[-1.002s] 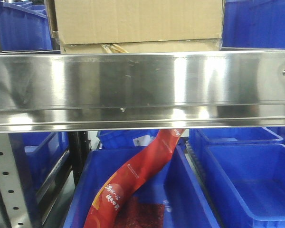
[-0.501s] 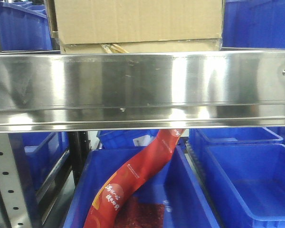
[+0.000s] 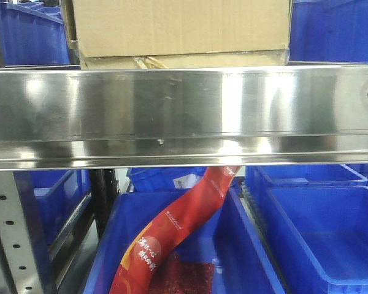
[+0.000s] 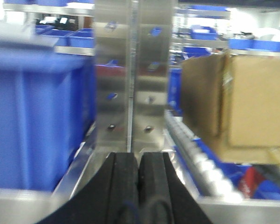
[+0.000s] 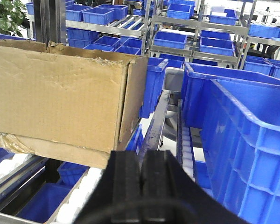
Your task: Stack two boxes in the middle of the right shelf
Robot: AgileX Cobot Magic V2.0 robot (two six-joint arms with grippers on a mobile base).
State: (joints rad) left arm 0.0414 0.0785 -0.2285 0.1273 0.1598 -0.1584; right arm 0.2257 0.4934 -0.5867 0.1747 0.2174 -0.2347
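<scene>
**Inspector:** Both grippers first. Left gripper: black pads pressed together, nothing between them. Right gripper: the same, closed and empty. Neither touches any cardboard.

**Onlooker:** And the boxes?

**Inspector:** From where I stand, the tall plain brown corrugated cardboard box sits directly on top of the flat brown cardboard box, whose front edge shows just beneath it with a strip of yellowish tape. The right wrist view confirms it: upper box resting on the flatter one, a crumpled tape scrap at the lower corner, the top overhanging slightly.

**Onlooker:** On the correct shelf?

**Inspector:** They rest on the shiny stainless-steel shelf board with the broad reflective front lip, carried by a grey perforated metal upright. In my judgement that is the level the task names, and the stack looks complete.

**Onlooker:** Anything outstanding?

**Inspector:** Little, I judge. Both arms appear clear of the stack; drawing them away would be all that remains. Below the shelf, a large blue plastic bin holds a long red printed packet; more blue bins stand to either side. None bear on the task.
</scene>
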